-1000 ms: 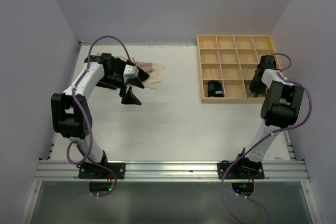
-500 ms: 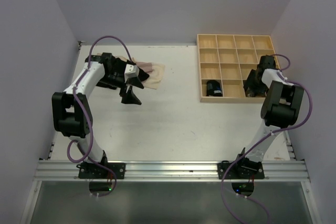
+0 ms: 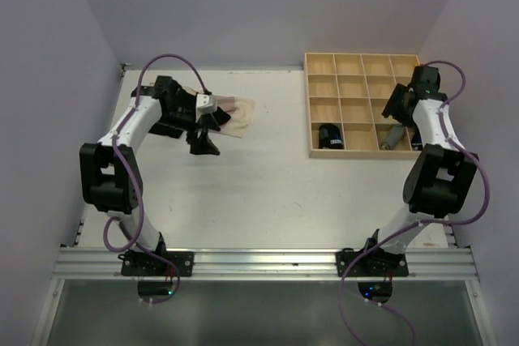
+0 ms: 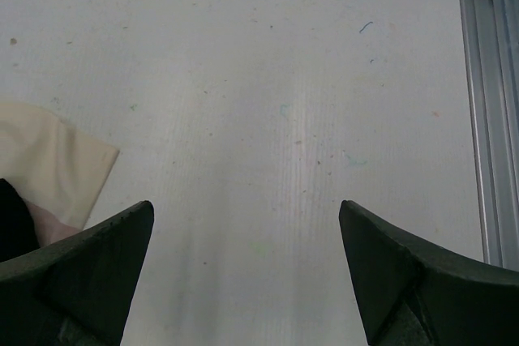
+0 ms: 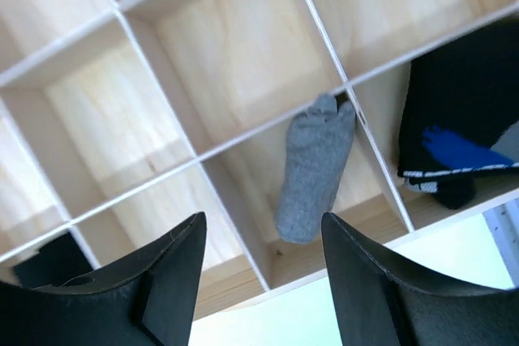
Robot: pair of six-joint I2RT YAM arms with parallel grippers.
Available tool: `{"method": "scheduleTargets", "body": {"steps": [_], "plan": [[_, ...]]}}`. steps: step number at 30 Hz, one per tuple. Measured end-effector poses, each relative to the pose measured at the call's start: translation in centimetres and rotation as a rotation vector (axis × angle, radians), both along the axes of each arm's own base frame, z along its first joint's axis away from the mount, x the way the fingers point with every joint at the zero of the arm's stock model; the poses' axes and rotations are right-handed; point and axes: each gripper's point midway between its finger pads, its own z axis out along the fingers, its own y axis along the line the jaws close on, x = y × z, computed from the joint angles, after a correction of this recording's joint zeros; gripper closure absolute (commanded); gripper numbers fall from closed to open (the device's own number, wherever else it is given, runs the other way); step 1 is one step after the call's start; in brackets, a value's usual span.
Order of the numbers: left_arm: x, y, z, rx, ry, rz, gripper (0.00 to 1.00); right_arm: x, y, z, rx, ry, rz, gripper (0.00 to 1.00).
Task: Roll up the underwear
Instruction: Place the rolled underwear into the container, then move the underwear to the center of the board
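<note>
Item: grey underwear roll (image 5: 312,168), lying in a compartment of the near row of the wooden tray (image 3: 362,55), one end propped against the divider behind it. In the right wrist view it sits below and beyond the right gripper (image 5: 261,220), whose two fingers stand apart with nothing between them. The roll touches neither finger. From above, that gripper (image 3: 399,107) hangs over the tray's right-hand columns, just behind the roll (image 3: 391,137). A black folded piece with a blue mark (image 5: 458,131) occupies the compartment next to the grey roll, toward the tray's right edge. A black underwear roll (image 3: 330,137) fills the near-left corner compartment. Across the table (image 3: 276,184), well to the left of the tray and level with its middle row, lies loose beige-pink underwear (image 3: 239,111). The left gripper (image 3: 207,131) is at the near edge of that cloth, its fingers spread at their widest and holding nothing. In the left wrist view a beige corner (image 4: 49,164) lies flat just outside one finger (image 4: 89,265), while only bare tabletop (image 4: 308,119) shows between the two fingers.
</note>
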Motion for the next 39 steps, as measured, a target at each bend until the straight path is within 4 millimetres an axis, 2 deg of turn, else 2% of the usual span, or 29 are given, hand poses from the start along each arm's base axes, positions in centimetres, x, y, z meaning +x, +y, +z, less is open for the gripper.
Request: {"method": "scheduleTargets", "body": {"steps": [3, 5, 7, 9, 10, 14, 16, 18, 19, 22, 27, 28, 30, 34, 36, 37, 39], "plan": [[1.2, 0.3, -0.2, 0.028, -0.01, 0.056, 0.0, 1.0, 0.7, 3.6, -0.009, -0.086, 0.027, 0.36], [2.4, 0.5, -0.3, 0.052, -0.016, 0.111, 0.0, 1.9, 2.4, 6.0, -0.026, -0.133, 0.071, 0.36], [3.9, 1.0, -0.3, 0.085, -0.032, 0.185, 0.0, 3.1, 5.9, 8.1, -0.04, -0.179, 0.16, 0.36], [5.7, 1.9, -0.4, 0.127, -0.054, 0.282, 0.0, 4.0, 10.6, 9.4, -0.041, -0.214, 0.272, 0.36], [6.8, 2.5, -0.4, 0.149, -0.065, 0.337, 0.0, 4.1, 13.6, 9.7, -0.035, -0.223, 0.343, 0.36], [10.8, 5.3, -0.7, 0.23, -0.111, 0.531, 0.0, 2.7, 24.4, 8.5, 0.002, -0.203, 0.6, 0.37], [12.9, 7.0, -1.4, 0.271, -0.126, 0.614, 0.03, 1.8, 28.1, 6.8, 0.015, -0.172, 0.687, 0.37], [14.7, 8.5, -2.7, 0.314, -0.121, 0.679, 0.13, 1.0, 30.4, 4.5, 0.025, -0.128, 0.742, 0.38], [15.6, 9.3, -3.6, 0.333, -0.114, 0.705, 0.17, 0.6, 31.2, 3.2, 0.03, -0.102, 0.763, 0.38], [17.2, 11.4, -7.4, 0.412, -0.07, 0.768, 0.37, -0.1, 32.8, -0.6, 0.036, -0.023, 0.795, 0.39], [17.2, 14.5, -13.9, 0.554, 0.02, 0.824, 0.44, -0.3, 34.8, -5.0, 0.041, 0.059, 0.829, 0.39], [17.3, 14.7, -14.4, 0.561, 0.027, 0.83, 0.49, -0.2, 35.3, -5.5, 0.047, 0.066, 0.835, 0.39], [18.0, 15.7, -14.1, 0.588, -0.008, 0.861, 0.54, 0.4, 36.4, -5.8, 0.056, 0.063, 0.85, 0.4], [18.3, 16.3, -14.3, 0.606, -0.029, 0.878, 0.63, 1.7, 38.4, -4.6, 0.074, 0.015, 0.865, 0.41], [18.2, 16.2, -14.3, 0.603, -0.035, 0.877, 0.57, 1.9, 39.0, -4.0, 0.085, -0.003, 0.875, 0.41], [18.1, 16.2, -14.3, 0.602, -0.039, 0.87, 0.4, 2.0, 39.4, -3.7, 0.09, -0.013, 0.88, 0.41], [18.1, 16.1, -14.1, 0.594, -0.045, 0.859, 0.3, 2.0, 39.8, -3.5, 0.096, -0.026, 0.887, 0.41]]}}
